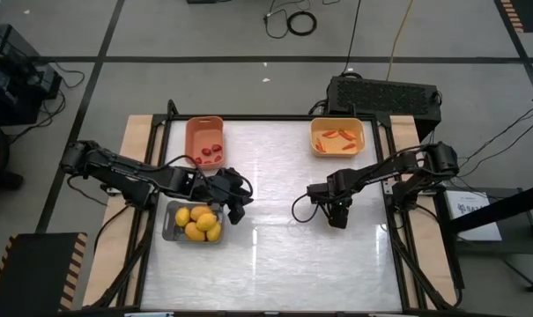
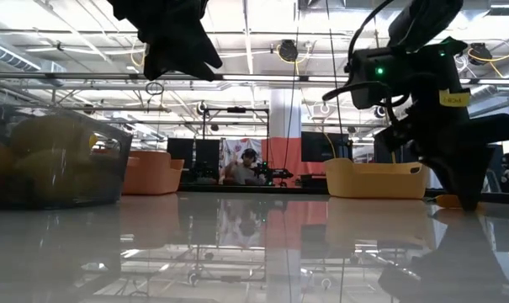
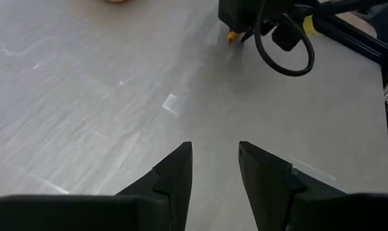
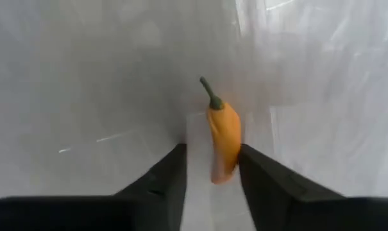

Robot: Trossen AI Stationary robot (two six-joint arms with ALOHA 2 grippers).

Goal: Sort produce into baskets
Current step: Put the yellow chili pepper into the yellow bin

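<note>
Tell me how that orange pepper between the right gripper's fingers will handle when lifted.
The orange pepper is slim and small, so probably light. Its skin looks smooth and it tapers, so it may slip or pivot between the right gripper fingers. The thin green stem could snap if caught.

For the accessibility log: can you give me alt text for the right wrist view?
An orange pepper with a green stem lies on the pale table between the two dark fingers of the right pincer, close against one finger. Nothing else is in the picture.

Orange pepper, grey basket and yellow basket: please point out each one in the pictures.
orange pepper (image 4: 223, 142), right wrist view, middle of its body.
grey basket (image 1: 168, 220), high view, its left wall.
yellow basket (image 1: 337, 121), high view, its far rim.
</note>
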